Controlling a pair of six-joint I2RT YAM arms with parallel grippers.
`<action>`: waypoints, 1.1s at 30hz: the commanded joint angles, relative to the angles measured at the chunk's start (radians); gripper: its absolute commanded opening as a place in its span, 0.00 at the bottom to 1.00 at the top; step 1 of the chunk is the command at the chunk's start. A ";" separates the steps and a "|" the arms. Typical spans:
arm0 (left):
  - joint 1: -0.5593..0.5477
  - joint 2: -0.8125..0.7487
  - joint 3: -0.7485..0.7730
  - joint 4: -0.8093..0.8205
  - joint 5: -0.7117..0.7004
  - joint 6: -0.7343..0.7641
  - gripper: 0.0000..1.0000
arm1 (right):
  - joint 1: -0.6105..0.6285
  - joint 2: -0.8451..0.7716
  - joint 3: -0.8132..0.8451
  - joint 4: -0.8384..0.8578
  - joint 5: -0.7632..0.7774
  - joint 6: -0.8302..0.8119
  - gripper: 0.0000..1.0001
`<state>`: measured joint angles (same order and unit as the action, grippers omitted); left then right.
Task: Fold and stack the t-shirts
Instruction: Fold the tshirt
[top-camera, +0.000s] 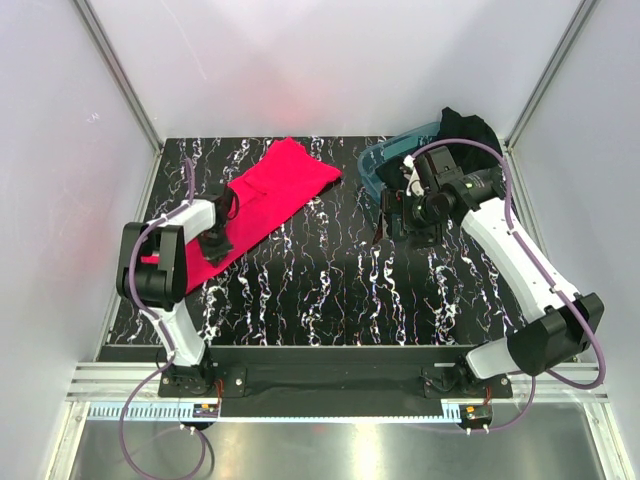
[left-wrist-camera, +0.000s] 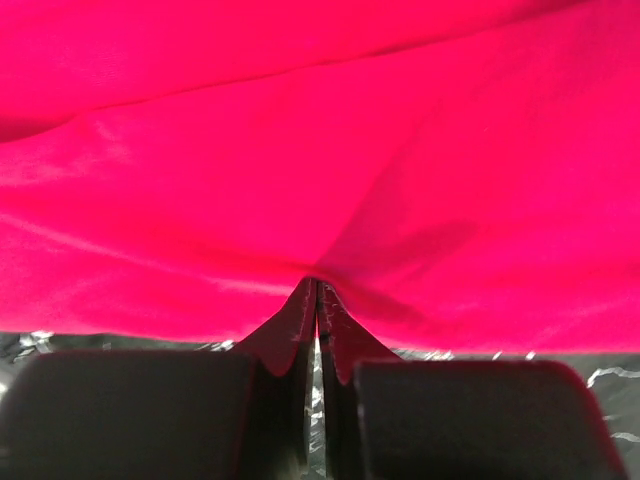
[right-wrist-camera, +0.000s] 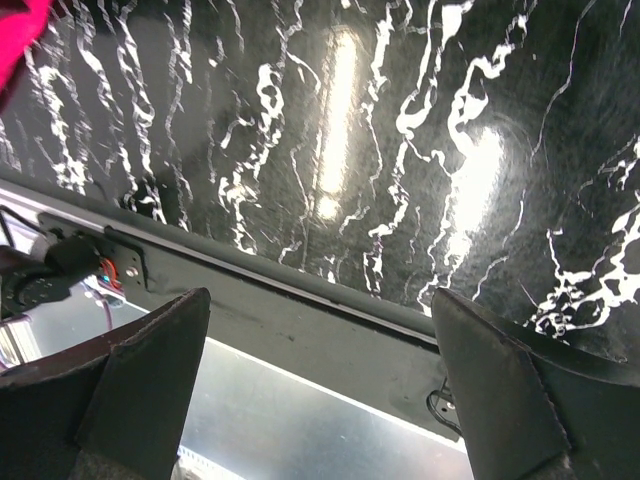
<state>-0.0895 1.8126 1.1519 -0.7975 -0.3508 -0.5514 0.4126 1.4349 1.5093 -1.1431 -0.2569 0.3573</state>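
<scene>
Left gripper (left-wrist-camera: 316, 288) is pinched tight on the near edge of the red t-shirt (top-camera: 278, 188), cloth caught between the jaws, likely so it can lift that edge and fold it over. The shirt lies spread diagonally on the marbled table (top-camera: 330, 290), upper left of the top view. Black t-shirt (top-camera: 470, 128) is bunched at the teal tub (top-camera: 378, 158), upper right; can't tell how far inside. Right gripper (right-wrist-camera: 320, 310) is wide and empty, hovering just beside the tub, probably free to assist.
</scene>
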 joint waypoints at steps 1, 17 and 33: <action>0.005 0.019 0.035 0.052 0.083 -0.064 0.06 | 0.000 -0.024 -0.023 0.028 -0.022 -0.024 1.00; -0.447 0.031 0.009 0.086 0.373 -0.254 0.06 | -0.001 -0.002 -0.014 0.045 0.008 -0.047 1.00; -0.716 -0.190 0.203 0.107 0.431 -0.300 0.37 | -0.067 0.038 -0.086 0.048 -0.048 -0.001 1.00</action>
<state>-0.8490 1.8145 1.3960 -0.7006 0.1009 -0.8608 0.3473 1.4536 1.4277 -1.1263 -0.2478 0.3374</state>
